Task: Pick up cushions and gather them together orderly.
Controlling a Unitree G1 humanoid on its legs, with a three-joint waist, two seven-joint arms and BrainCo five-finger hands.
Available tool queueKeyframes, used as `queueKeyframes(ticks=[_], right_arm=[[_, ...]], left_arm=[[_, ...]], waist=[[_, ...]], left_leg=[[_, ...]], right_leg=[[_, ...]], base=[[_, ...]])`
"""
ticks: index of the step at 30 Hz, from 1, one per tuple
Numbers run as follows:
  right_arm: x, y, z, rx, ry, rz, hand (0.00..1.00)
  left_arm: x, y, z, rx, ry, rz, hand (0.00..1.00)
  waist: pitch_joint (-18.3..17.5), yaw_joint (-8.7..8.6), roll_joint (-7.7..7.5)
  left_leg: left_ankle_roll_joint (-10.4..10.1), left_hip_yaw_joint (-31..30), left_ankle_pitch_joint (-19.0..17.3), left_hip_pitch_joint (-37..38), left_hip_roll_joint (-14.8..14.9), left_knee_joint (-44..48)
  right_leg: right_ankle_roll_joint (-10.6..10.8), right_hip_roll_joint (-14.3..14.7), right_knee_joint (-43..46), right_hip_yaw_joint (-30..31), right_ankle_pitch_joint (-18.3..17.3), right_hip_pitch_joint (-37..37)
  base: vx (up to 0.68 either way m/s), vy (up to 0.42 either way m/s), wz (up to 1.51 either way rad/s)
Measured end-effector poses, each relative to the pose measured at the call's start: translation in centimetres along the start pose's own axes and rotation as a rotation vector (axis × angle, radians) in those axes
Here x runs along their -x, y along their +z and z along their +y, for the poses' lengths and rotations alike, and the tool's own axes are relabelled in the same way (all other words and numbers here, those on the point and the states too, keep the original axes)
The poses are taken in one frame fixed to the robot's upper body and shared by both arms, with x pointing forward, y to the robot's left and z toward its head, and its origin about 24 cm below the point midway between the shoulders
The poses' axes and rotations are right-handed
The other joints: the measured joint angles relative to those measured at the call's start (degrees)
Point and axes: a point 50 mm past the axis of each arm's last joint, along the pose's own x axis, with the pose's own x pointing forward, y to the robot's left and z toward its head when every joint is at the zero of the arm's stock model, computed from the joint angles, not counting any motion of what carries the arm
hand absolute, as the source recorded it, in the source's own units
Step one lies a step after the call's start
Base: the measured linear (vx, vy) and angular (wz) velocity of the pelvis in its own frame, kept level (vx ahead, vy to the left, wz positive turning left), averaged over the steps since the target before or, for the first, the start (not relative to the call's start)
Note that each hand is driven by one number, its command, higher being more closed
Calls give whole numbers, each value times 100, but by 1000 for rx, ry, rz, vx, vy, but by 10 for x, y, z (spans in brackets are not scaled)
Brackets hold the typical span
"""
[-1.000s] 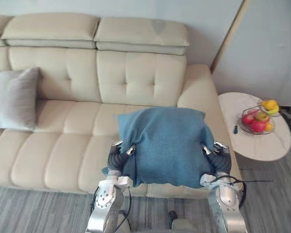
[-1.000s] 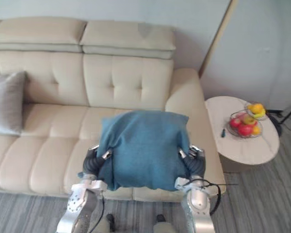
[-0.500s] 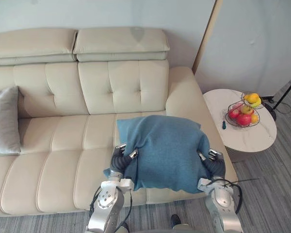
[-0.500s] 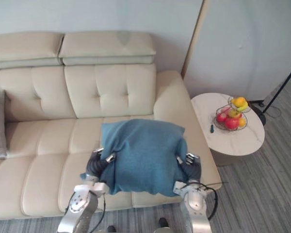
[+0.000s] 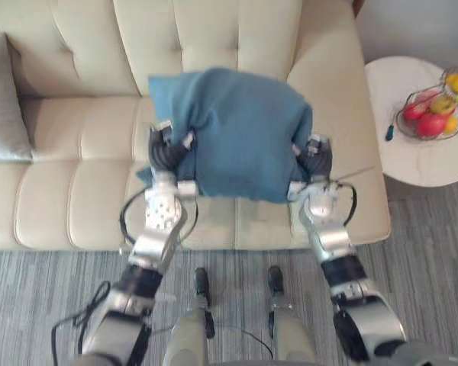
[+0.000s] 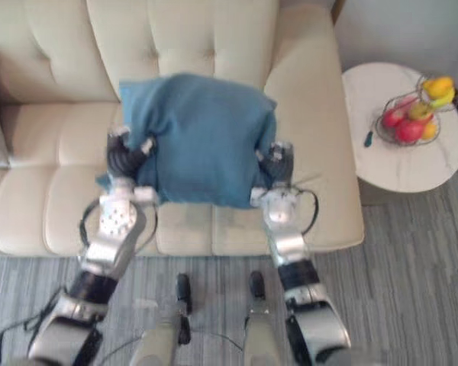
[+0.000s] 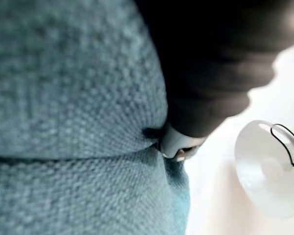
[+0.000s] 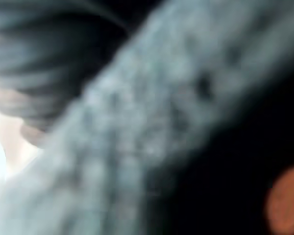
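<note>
- Mostly it's the camera that has tipped down since a second ago, so the whole scene has slid. The blue cushion (image 5: 233, 130) sits between the two hands just like it did then.
- It's held up off the sofa (image 5: 76, 191), over the seat at the end nearest the side table (image 5: 420, 164).
- Left hand (image 5: 166, 149) is clamped on the cushion's left edge. In its wrist view you can see a fingertip dug into a crease of the fabric.
- Right hand (image 5: 314, 156) is up against the cushion's right edge, but I can't tell what sort of grip it has.
- The grey cushion (image 5: 1, 107) leans at the far left of the sofa, well apart, and my guess is the blue one gets set down right about where it is.
- What could go wrong: if the right side is just pressing and not really holding, the cushion could sag or slip out on that side mid-carry.
- The cushion also hides the seat below it, so setting it down neatly might come out crooked.
- A wide swing to the right could bump the fruit basket (image 5: 431, 114) on the table.
</note>
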Motion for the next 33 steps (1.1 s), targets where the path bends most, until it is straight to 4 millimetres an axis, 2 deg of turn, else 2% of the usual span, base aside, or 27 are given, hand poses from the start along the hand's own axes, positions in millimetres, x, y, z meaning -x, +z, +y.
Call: queueKeyframes(ticks=[1,2,4,5,7,8,9,12,14,17,21,25,26,27,28,29,31,33], right_arm=[[-25,29,6,-39,-44,-57,100],[-31,36,7,-47,-52,-69,100],[-60,88,13,-90,-106,-171,100],[-64,98,15,-98,-116,-190,100],[-77,137,21,-131,-161,-255,100],[-79,143,22,-136,-167,-262,100],[-81,150,23,-136,-174,-269,0],[-88,181,20,-134,-238,-325,0],[-92,206,12,-106,-321,-376,0],[-92,216,9,-111,-351,-390,0],[-100,202,-1,-66,-372,-329,0],[-102,172,-10,-73,-338,-243,0],[-101,154,-14,-58,-327,-205,0],[-101,147,-16,-54,-323,-186,0],[-98,123,-20,-36,-311,-125,0],[-96,114,-21,-24,-303,-101,0],[-86,79,-26,1,-287,-19,0],[-79,68,-29,-2,-275,-9,0]], left_arm=[[-30,22,-2,-15,29,-76,100],[-37,28,-2,-20,37,-90,100],[-76,67,-5,-36,85,-183,100],[-82,75,-5,-37,99,-201,100],[-103,101,-2,-44,152,-245,100],[-106,105,-3,-50,159,-251,100],[-109,109,-4,-56,165,-253,0],[-122,132,-7,-84,199,-296,0],[-128,146,-10,-89,229,-323,0],[-130,146,-8,-95,255,-307,0],[-132,137,-7,-131,258,-269,0],[-129,116,-8,-135,248,-198,0],[-126,104,-7,-122,245,-161,0],[-125,98,-7,-115,247,-140,0],[-118,76,-6,-107,243,-65,0],[-114,67,-5,-103,245,-37,0],[-95,29,-4,-80,249,79,0],[-83,12,-3,-68,243,118,0]], waist=[[316,-26,9],[355,-28,18],[595,-45,76],[670,-45,80],[834,-69,159],[867,-67,186],[885,-59,211],[897,-44,232],[951,-32,316],[1033,-24,401],[1059,9,444],[1059,79,444],[1059,108,444],[1059,120,444],[1060,144,445],[1062,145,450],[1089,153,466],[1091,143,465]], left_leg=[[5,-35,148,-38,-8,-141],[12,-46,177,-92,-9,-167],[13,-137,384,-394,-18,-319],[13,-147,415,-417,-18,-342],[4,-269,457,-635,-19,-359],[3,-288,464,-646,-16,-376],[5,-308,470,-666,-16,-407],[11,-488,479,-919,-38,-419],[15,-595,484,-1109,-74,-417],[15,-754,484,-1166,-97,-417],[15,-886,483,-1226,-102,-417],[14,-877,484,-1252,-104,-416],[10,-862,487,-1281,-99,-416],[8,-848,488,-1290,-94,-416],[7,-803,488,-1292,-86,-411],[5,-790,486,-1291,-82,-396],[1,-759,483,-1220,-42,-322],[-2,-721,480,-1094,-33,-320]], right_leg=[[9,4,-76,-28,113,-54],[3,6,-115,-31,145,-97],[22,2,-440,-107,413,-272],[21,2,-501,-120,466,-276],[20,-8,-660,-221,560,-359],[21,-7,-660,-255,561,-368],[21,-6,-660,-285,561,-394],[21,-23,-661,-357,561,-605],[21,-60,-662,-472,561,-731],[21,-85,-664,-537,561,-741],[22,-92,-663,-601,559,-742],[58,-100,-662,-575,529,-771],[73,-100,-660,-563,514,-809],[78,-98,-657,-551,509,-825],[126,-93,-531,-503,420,-901],[129,-90,-463,-486,380,-928],[111,-48,-188,-440,279,-962],[84,-36,45,-398,146,-964]], base=[[-64,-4,6],[-81,0,13],[-58,3,14],[-56,0,10],[-44,-5,17],[-21,-2,17],[-16,2,8],[-10,9,17],[0,39,23],[19,38,14],[25,35,11],[6,19,1],[-12,19,-4],[-28,24,-9],[-28,17,-9],[-38,15,-7],[-37,1,-6],[-34,-4,-9]])
